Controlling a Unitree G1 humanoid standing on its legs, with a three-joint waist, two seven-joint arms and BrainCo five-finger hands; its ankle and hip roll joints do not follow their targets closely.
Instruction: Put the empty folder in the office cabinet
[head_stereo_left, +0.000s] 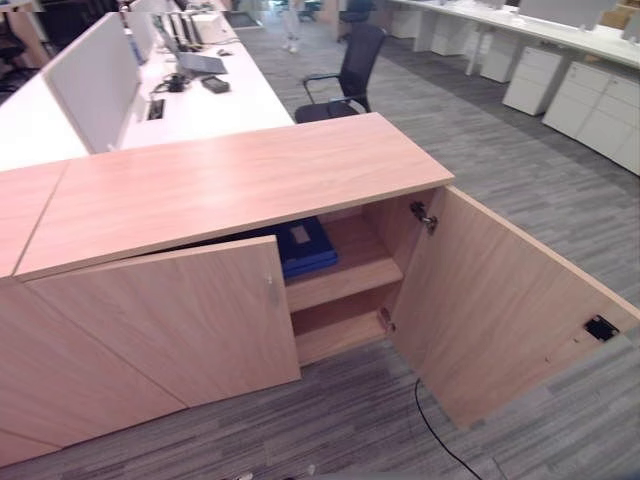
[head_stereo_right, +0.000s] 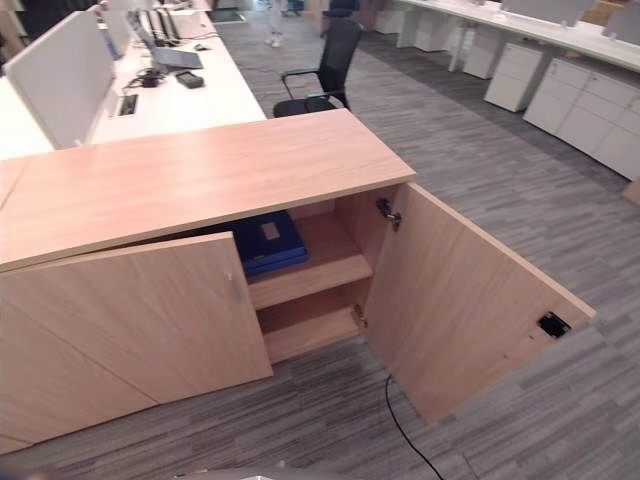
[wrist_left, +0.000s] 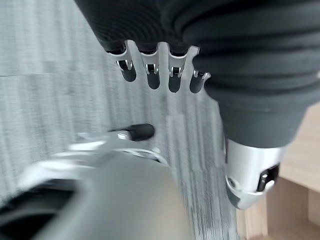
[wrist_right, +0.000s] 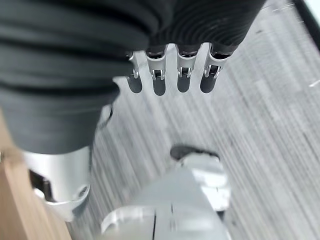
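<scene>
Folder (head_stereo_left: 303, 246) is seen lying flat on the upper shelf (head_stereo_left: 352, 272) of the cabinet (head_stereo_left: 240, 180), whose right door (head_stereo_left: 500, 300) is swung wide for access. Left hand (wrist_left: 155, 70) and right hand (wrist_right: 170, 75) are hung over the carpet (head_stereo_left: 520, 180), fingers straight, nothing held.

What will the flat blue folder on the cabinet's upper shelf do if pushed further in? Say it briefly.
The flat blue folder lies flat on the wooden upper shelf, so it would probably slide, not tip. It keeps a straight-edged shape, so it is likely fairly stiff. Its smooth cover may be slippery for a hand.

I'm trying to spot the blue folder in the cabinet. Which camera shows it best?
The left eye view: the blue folder lies flat on the cabinet's upper shelf, behind the open door. The right eye view shows it similarly; the wrist views show carpet.
</scene>
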